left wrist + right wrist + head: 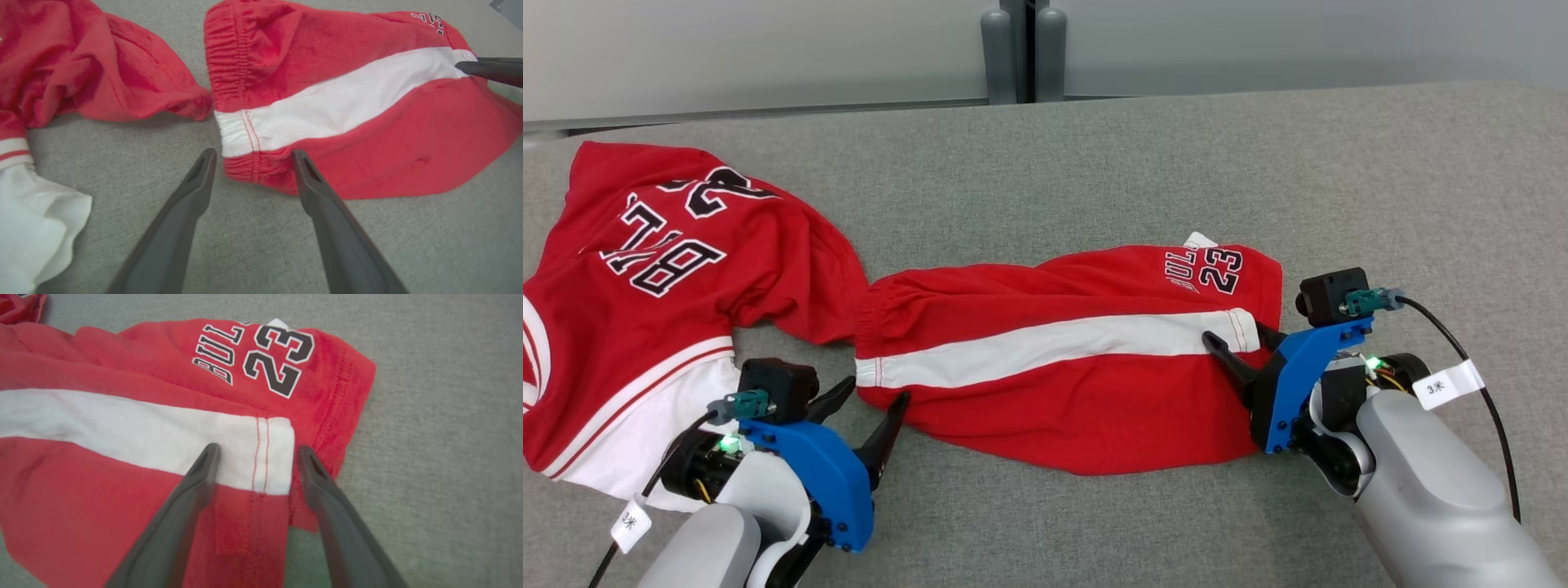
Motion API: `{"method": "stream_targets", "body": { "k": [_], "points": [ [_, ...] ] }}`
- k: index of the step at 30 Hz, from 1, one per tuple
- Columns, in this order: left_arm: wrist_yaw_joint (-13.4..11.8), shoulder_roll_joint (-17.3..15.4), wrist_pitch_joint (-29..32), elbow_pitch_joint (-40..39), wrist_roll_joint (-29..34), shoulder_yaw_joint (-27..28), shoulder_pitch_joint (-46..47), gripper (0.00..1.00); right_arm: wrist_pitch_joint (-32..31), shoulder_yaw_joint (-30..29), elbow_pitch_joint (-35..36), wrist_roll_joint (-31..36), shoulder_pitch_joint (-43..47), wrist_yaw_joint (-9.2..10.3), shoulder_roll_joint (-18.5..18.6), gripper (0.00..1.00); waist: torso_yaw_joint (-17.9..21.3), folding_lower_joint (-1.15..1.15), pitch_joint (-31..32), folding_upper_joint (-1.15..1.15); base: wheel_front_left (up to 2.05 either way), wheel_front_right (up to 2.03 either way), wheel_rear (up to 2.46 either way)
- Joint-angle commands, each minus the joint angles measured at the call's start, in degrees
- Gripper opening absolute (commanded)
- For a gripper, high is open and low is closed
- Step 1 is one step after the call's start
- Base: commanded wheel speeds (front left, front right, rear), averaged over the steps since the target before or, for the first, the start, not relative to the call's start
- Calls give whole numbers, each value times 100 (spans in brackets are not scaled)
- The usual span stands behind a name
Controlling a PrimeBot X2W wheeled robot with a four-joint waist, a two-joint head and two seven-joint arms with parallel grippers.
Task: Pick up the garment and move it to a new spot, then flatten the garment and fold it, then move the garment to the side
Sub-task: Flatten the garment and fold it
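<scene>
- Two risks, by my judgement: the left gripper (254, 153), jaws apart, straddled the near-left corner of the red shorts' (1054, 384) waistband (229, 61) with one finger over bare grey table (1339, 180); closing there might catch a single layer or slip off
- the red jersey (645, 327) lay just beside the waistband; a lift could drag its sleeve
- the right gripper (258, 448), also open, reached low over the white stripe's hem (282, 457) at the right end of the shorts, which lay spread mid-table
</scene>
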State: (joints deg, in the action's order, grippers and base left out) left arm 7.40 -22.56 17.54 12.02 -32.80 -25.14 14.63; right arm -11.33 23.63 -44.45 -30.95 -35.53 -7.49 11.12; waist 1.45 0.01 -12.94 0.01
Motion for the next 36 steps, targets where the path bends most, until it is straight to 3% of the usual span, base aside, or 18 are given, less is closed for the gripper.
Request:
{"method": "stream_targets", "body": {
  "k": [1, 10, 11, 12, 13, 14, 16, 17, 28, 30, 36],
  "points": [
    [11, -3, -85, 70, -9, -29, 198, 100, 30, 29, 7, -50, -112, -1, 19, 100, -6, -1, -43, -1, 0, 0, 0],
    [11, 20, -494, 617, -19, -68, 481, 100, 233, 378, 158, -239, -98, -1, 60, 100, 65, -1, -107, -1, 0, 0, 0],
    [11, 12, -524, 646, -33, -69, 485, 100, 250, 415, 173, -261, -81, -1, 67, 94, 73, -1, -105, -1, 0, 0, 0],
    [11, 9, -549, 670, -43, -75, 489, 100, 282, 443, 186, -284, -68, -1, 78, 73, 79, -1, -103, -1, 0, 0, 0],
    [11, 4, -561, 692, -52, -90, 493, 89, 309, 466, 200, -305, -57, -1, 86, 56, 85, -1, -100, -1, 0, 0, 0],
    [11, 0, -578, 697, -83, -119, 497, 47, 346, 491, 204, -318, -44, -1, 89, 42, 90, -1, -98, -1, 0, 0, 0],
    [11, -11, -619, 719, -122, -163, 506, 0, 382, 522, 206, -370, -17, -1, 96, 22, 100, -1, -94, -1, 0, 0, 0],
    [12, -15, -632, 729, -151, -192, 515, 0, 407, 534, 209, -400, -8, -1, 107, 0, 104, -1, -94, -1, 0, 0, 0],
    [12, -145, -970, 746, -245, -233, 441, 0, 1254, 475, 307, -631, 75, -1, 232, 0, 69, -1, 80, -1, 0, 0, 0],
    [-20, -167, -1053, 683, -283, -180, 382, 0, 1396, 463, 512, -968, 177, -1, 141, 0, 64, -1, 179, -1, 0, 0, 0],
    [-67, -193, -1069, 244, -488, -10, 423, 0, 1763, 586, 1215, -1620, 338, -1, 441, 0, 81, -1, 352, -1, 0, 0, 0]
  ]
}}
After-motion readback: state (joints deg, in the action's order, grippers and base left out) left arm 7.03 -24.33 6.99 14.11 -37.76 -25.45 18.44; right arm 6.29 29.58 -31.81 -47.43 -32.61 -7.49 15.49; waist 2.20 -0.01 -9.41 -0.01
